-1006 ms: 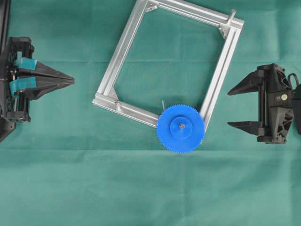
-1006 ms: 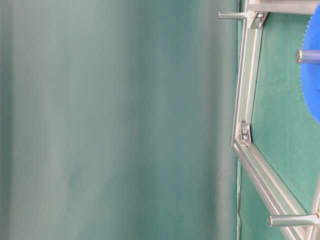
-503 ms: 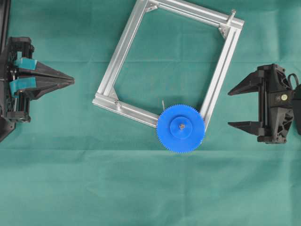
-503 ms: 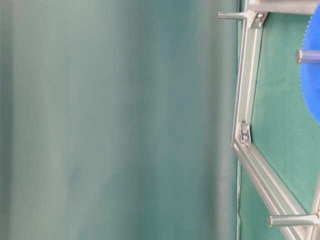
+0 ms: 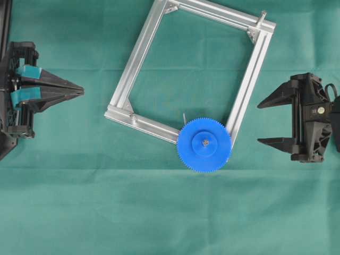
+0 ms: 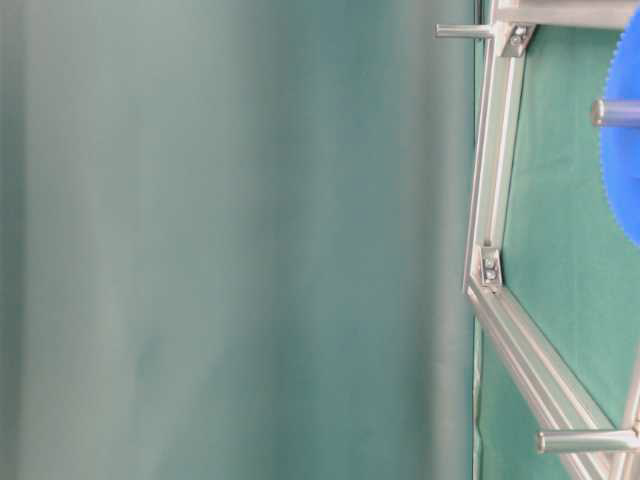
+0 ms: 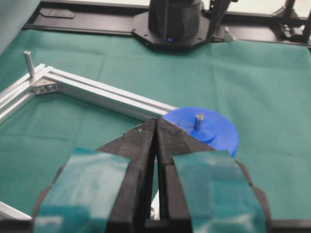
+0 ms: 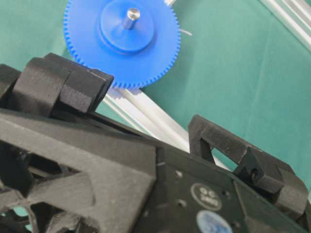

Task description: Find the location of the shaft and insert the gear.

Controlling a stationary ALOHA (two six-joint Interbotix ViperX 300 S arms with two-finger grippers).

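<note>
The blue gear [image 5: 204, 144] lies flat on the near right corner of the aluminium frame [image 5: 139, 56], with the silvery shaft [image 5: 205, 142] poking up through its centre hole. A thin pale wire [image 5: 184, 117] sticks out beside it. My left gripper [image 5: 82, 92] is shut and empty at the far left, pointing towards the frame. My right gripper [image 5: 258, 122] stands open and empty to the right of the gear, apart from it. The left wrist view shows the gear [image 7: 216, 130] and shaft [image 7: 198, 120] beyond the shut tips [image 7: 156, 122]. The right wrist view shows the gear [image 8: 121, 43] on the shaft [image 8: 130, 18].
A longer silver bolt [image 5: 262, 17] stands at the frame's far right corner and shows in the left wrist view as the bolt [image 7: 29, 63]. Green cloth [image 5: 159, 212] covers the table. The table-level view shows the frame rail [image 6: 497, 150] and the gear's edge [image 6: 625, 160].
</note>
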